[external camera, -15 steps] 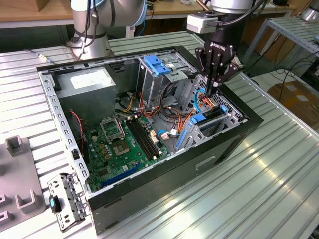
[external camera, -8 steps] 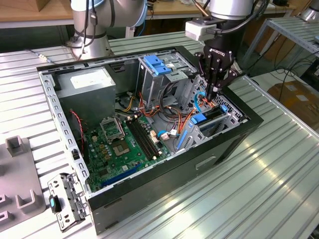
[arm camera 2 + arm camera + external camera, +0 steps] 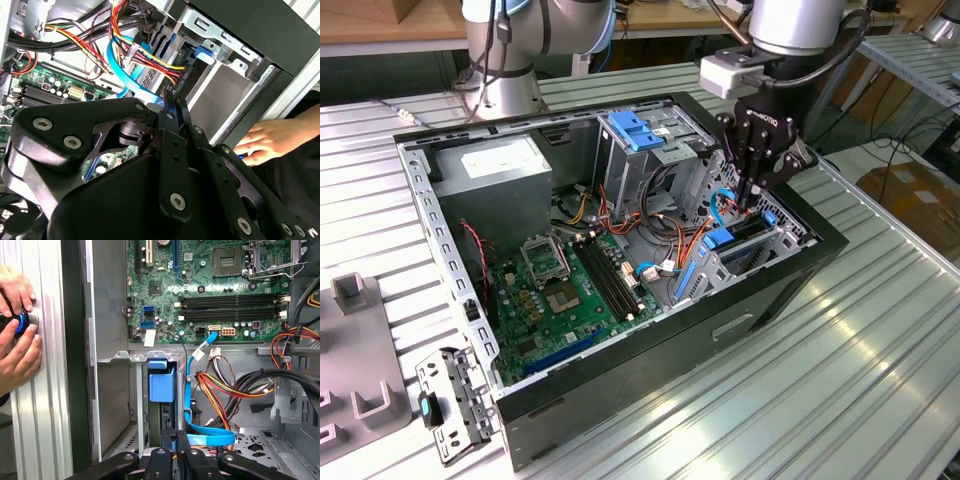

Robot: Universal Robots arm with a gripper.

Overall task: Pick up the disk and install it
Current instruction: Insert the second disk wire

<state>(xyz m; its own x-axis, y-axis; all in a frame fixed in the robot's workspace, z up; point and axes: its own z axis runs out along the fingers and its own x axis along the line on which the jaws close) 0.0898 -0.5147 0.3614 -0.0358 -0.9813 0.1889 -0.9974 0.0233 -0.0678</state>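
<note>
I see the gripper [image 3: 752, 196] hanging low over the open computer case [image 3: 790, 285], at its end toward the exterior view's right. Its fingers [image 3: 172, 447] are drawn together, just above the disk [image 3: 745, 232], which stands on edge in the small drive cage [image 3: 760, 252] with its light-blue carrier tab [image 3: 161, 381] up. A blue data cable [image 3: 192, 405] loops just beside that slot, next to a bundle of red, yellow and orange wires [image 3: 220, 387]. Inside the case I also make out the green motherboard [image 3: 565, 290], the grey power supply [image 3: 505, 170] in the far corner, and a tall grey cage with a blue bracket [image 3: 632, 130] on top. In the first wrist view, a person's 2 hands [image 3: 17, 335] rest on the ribbed aluminium table [image 3: 47, 390] just outside the case wall, around a small blue-and-silver knob [image 3: 22, 322].
</note>
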